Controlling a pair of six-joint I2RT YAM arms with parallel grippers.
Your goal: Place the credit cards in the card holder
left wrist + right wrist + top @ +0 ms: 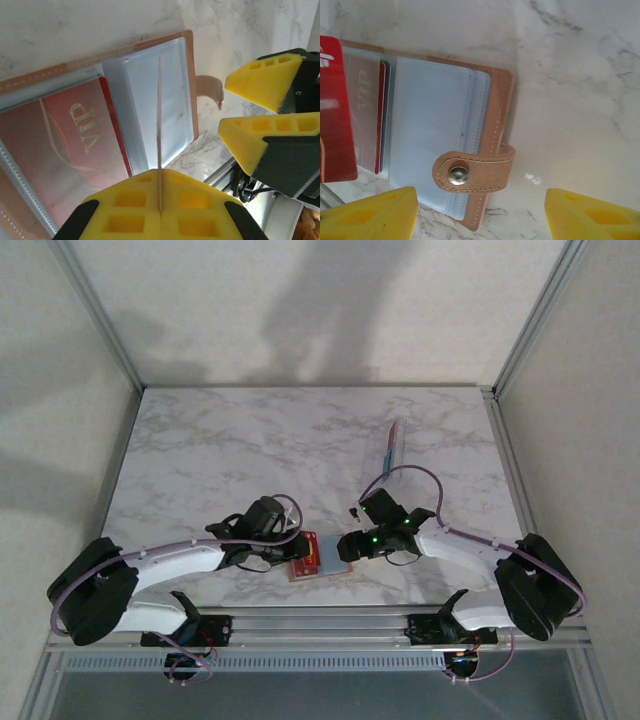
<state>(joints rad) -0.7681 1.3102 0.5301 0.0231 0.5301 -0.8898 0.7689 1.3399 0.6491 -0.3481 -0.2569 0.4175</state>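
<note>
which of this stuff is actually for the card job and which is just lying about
For the job: card holder, open; red VIP card in its pocket; thin card pinched by the left gripper; right gripper, open; what looks like spare cards far right.
Just there: marble table; metal frame.

Just a white, grey-veined marble tabletop, boxed in by silver aluminium frame rails and plain off-white walls.

Gold "VIP" on the red card in the card holder (sideways at both wrists)
</note>
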